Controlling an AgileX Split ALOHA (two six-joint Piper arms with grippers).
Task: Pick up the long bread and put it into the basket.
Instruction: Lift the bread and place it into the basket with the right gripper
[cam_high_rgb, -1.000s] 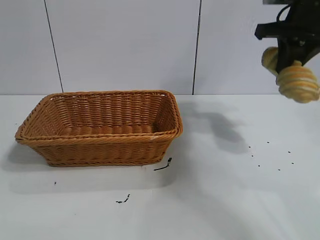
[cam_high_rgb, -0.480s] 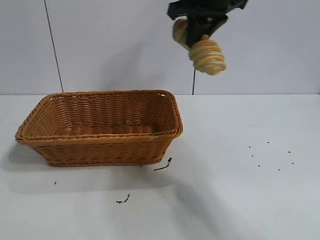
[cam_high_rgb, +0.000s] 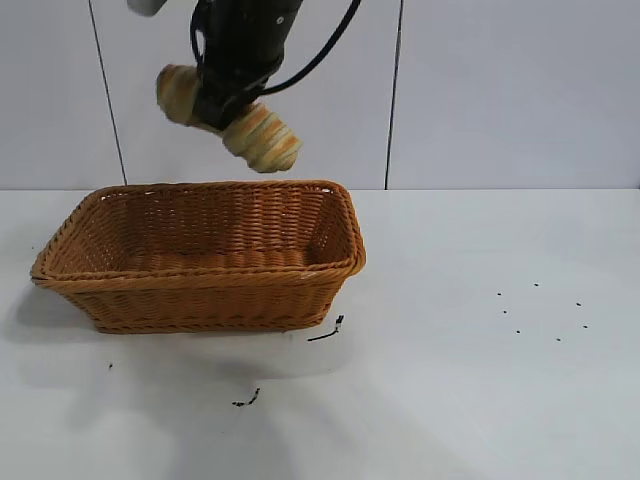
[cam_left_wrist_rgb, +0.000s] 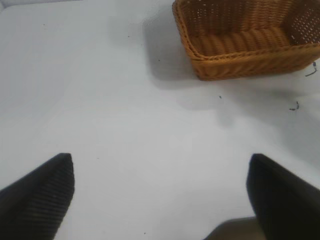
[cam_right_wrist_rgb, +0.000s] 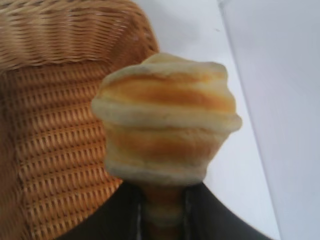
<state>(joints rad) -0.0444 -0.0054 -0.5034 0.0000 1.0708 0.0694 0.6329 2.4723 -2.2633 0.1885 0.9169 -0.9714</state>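
wicker basket (cam_high_rgb: 200, 255) under right gripper (cam_high_rgb: 225, 100)-held long bread (cam_high_rgb: 262, 137) — left gripper (cam_left_wrist_rgb: 160, 192) wrist-view only

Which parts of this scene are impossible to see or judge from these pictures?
- Right gripper: exterior view, its fingertips are hidden by the long bread they clamp.
- Middle of the long bread: exterior view, covered by the gripper body.
- Basket floor: exterior view, the near wall hides most of it.
- Left gripper: left wrist view, fingers cut off by the frame's edge.
- Dark specks on the table: exterior view, too small to identify.
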